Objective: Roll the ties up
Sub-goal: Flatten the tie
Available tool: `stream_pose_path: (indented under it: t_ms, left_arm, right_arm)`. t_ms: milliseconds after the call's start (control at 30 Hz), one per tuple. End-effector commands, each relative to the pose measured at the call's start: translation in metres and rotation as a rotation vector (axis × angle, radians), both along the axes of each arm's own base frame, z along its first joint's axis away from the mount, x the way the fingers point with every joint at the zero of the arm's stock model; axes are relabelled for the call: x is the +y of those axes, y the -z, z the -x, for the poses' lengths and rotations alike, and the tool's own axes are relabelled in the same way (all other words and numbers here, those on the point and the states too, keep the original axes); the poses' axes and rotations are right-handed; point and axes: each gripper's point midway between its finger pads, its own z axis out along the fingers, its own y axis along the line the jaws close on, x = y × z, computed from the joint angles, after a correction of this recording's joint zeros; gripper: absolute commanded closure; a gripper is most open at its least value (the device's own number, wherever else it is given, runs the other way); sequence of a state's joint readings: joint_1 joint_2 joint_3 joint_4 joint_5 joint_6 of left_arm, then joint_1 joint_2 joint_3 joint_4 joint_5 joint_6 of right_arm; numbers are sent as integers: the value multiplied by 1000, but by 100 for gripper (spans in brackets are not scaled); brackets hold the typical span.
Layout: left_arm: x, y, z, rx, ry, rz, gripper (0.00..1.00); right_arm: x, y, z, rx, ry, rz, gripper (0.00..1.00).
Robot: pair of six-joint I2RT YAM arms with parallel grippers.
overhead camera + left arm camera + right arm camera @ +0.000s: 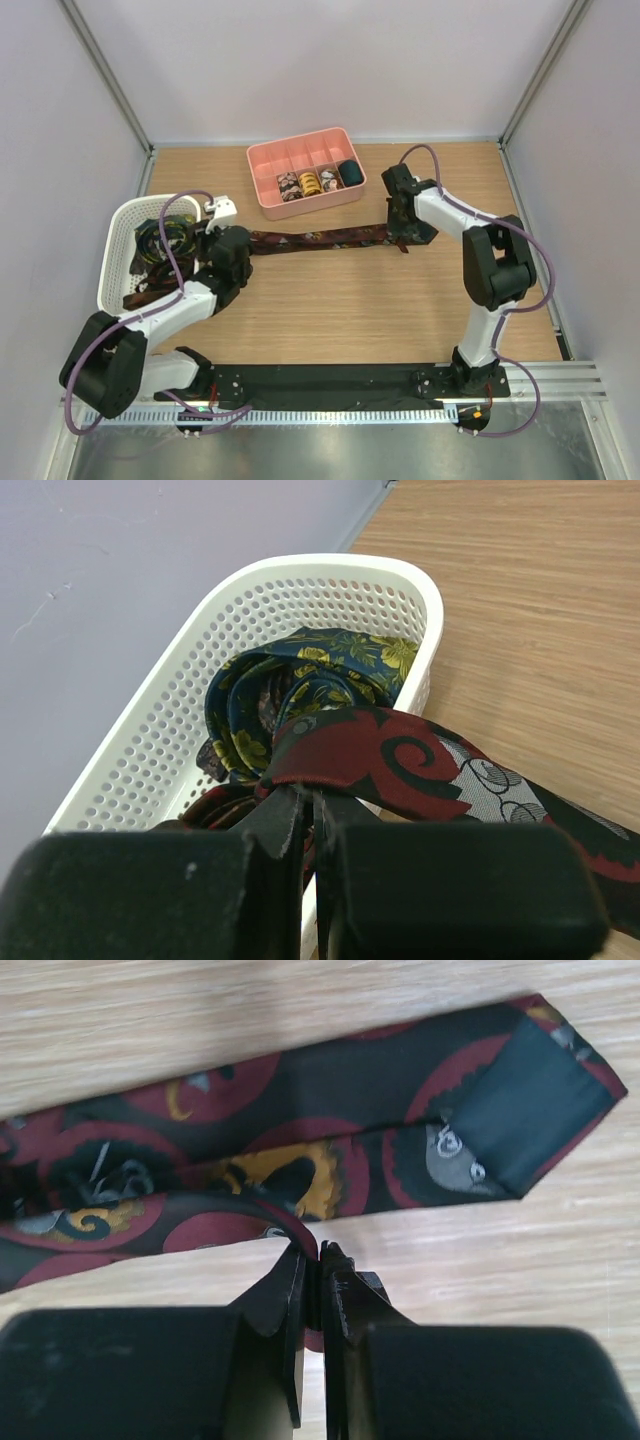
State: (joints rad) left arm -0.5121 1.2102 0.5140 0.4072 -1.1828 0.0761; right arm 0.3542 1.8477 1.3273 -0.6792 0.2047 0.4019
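Note:
A dark tie (320, 238) with red and yellow prints lies stretched flat across the table between my two grippers. My left gripper (240, 246) is shut on its left end beside the white basket. In the left wrist view the jaws (310, 795) pinch the folded edge of the red, black and grey cloth (370, 755). My right gripper (400, 234) is shut on the tie near its right end. The right wrist view shows the gripper (318, 1255) clamping a lifted edge of the tie (250, 1150), whose pointed tip (530, 1110) lies flat to the right.
The white mesh basket (118, 225) at the left holds more loose ties, one blue with yellow flowers (300, 670). A pink divided tray (315, 202) at the back holds several small rolled coils (310, 182). Grey walls enclose the table.

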Motion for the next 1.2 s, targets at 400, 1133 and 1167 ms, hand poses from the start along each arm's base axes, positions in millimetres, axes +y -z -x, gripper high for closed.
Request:
stream_pose_path:
  t_ms: [400,1133,1167]
  left_arm:
    - [-6,16,1,-4,-46,-6,100]
    - [-9,22,0,-9,-43,1,100]
    - [-9,22,0,-9,-43,1,100]
  right_arm:
    - [-46,-12,-43,-19,-2,111,67]
    - [-27,-8,-51,-40,133,-207,46]
    - [-21,-8,-58,-64,150,-262,45]
